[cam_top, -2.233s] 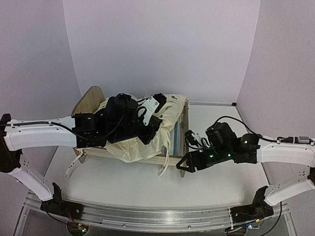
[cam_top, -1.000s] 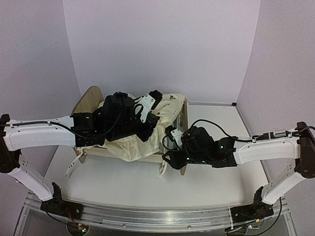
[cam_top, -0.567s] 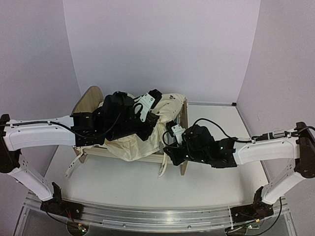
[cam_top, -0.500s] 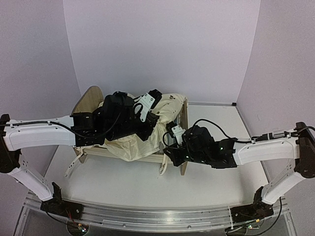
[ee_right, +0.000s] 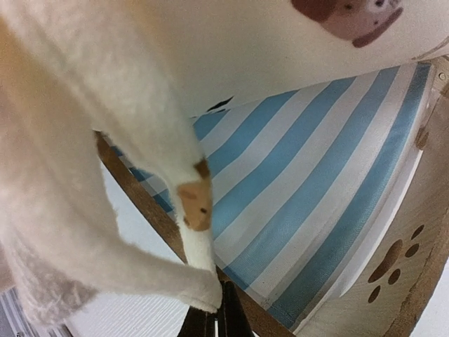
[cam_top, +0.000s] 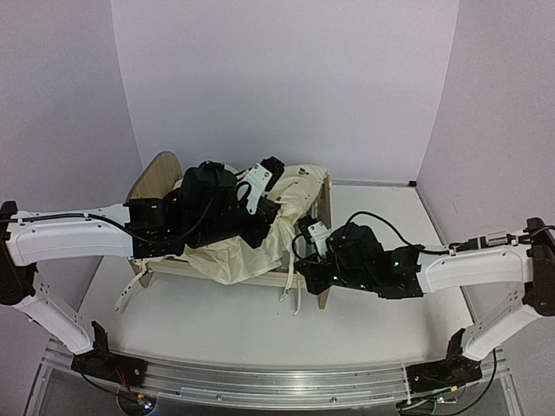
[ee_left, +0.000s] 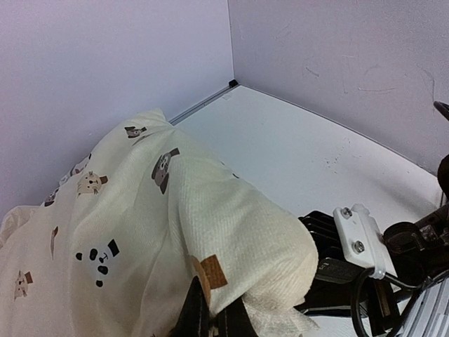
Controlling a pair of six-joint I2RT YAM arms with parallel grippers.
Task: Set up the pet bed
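Lilac walls (cam_top: 286, 78) close in a white table (cam_top: 364, 321). Seen from above, the pet bed (cam_top: 156, 178) stands on the far left part of the table, its arched headboard to the left and its footboard (cam_top: 323, 227) to the right. A cream cushion (cam_top: 234, 256) lies rumpled over the frame and spills over the near rail. The left arm (cam_top: 78, 236) reaches in from the left above the cushion; the right arm (cam_top: 468, 264) reaches in from the right, its black wrist just beside the footboard. A cushion tie (cam_top: 295, 299) hangs down at the near right corner of the bed.

From the left wrist, the left gripper (ee_left: 210, 319) is clamped on a fold of the cushion, whose fabric carries small animal prints and bulges up over the fingers. Past it lies bare table, with the right arm's black wrist to the right.

From the right wrist, the right gripper (ee_right: 212, 319) is pinched tight partway along the tie, which carries a tan animal-face print. Behind it show the bed's blue-and-white striped base (ee_right: 316, 175) and the footboard with a paw cutout.
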